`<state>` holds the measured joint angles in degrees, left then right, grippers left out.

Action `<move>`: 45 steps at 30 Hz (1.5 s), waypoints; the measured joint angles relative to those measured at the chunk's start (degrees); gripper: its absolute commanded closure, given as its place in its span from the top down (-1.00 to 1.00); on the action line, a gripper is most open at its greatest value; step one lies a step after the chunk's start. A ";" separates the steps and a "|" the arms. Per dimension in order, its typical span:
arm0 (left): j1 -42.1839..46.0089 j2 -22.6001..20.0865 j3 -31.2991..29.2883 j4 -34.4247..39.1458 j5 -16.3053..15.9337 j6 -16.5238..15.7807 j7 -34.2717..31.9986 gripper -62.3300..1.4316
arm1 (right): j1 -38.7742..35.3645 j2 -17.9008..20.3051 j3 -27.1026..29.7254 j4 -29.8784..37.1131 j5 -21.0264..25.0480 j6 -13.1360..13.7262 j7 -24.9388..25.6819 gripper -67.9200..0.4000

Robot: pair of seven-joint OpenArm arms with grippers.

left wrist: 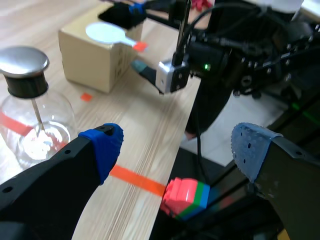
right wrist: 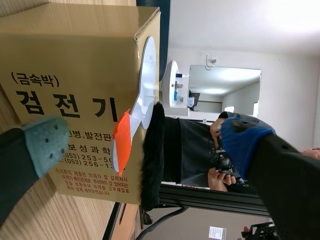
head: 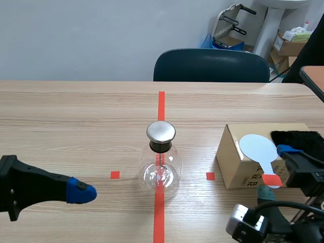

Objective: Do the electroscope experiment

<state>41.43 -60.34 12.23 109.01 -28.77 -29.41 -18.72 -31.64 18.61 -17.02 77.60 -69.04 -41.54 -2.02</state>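
Glass electroscope (head: 161, 161) stood at frame centre; white paddle (head: 258, 148) and black fur (head: 298, 137) lay on the cardboard box (head: 238, 167), lower right. My left gripper (left wrist: 175, 150) and right gripper (right wrist: 145, 145) gaped empty. I judged the right might pinch fur along with paddle.

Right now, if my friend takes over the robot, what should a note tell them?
Left gripper: fingers open, empty, high over the table beside the glass flask.
Right gripper: fingers open, empty, at the cardboard box, facing the white paddle and black fur lying on top of it.
The flask stands on the red tape line, metal cap on.
Done: nothing picked up yet.
Left: probably take the paddle, rub it on the fur, bring it to the cap.
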 measured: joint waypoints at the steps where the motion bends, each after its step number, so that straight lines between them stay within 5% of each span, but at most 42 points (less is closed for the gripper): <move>1: 0.00 0.00 0.00 0.00 0.02 0.39 -0.44 0.52 | 0.00 0.00 0.00 0.00 0.00 0.00 0.00 0.41; 5: 0.00 0.00 -0.24 0.00 0.00 0.63 -1.31 0.52 | 0.00 0.00 0.00 0.02 0.00 0.00 0.00 -0.03; 19: 0.00 0.00 -0.26 0.00 0.00 0.63 -1.27 0.52 | 0.00 0.00 0.00 0.02 -0.98 0.00 0.00 -0.96; 45: 0.00 0.00 -0.26 0.00 0.00 0.85 -0.81 0.52 | 0.00 0.00 0.00 0.02 -1.09 0.00 0.00 -0.96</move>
<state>41.43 -60.34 11.97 109.01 -28.77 -28.56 -19.53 -31.64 18.61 -17.02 77.62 -70.13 -41.54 -2.02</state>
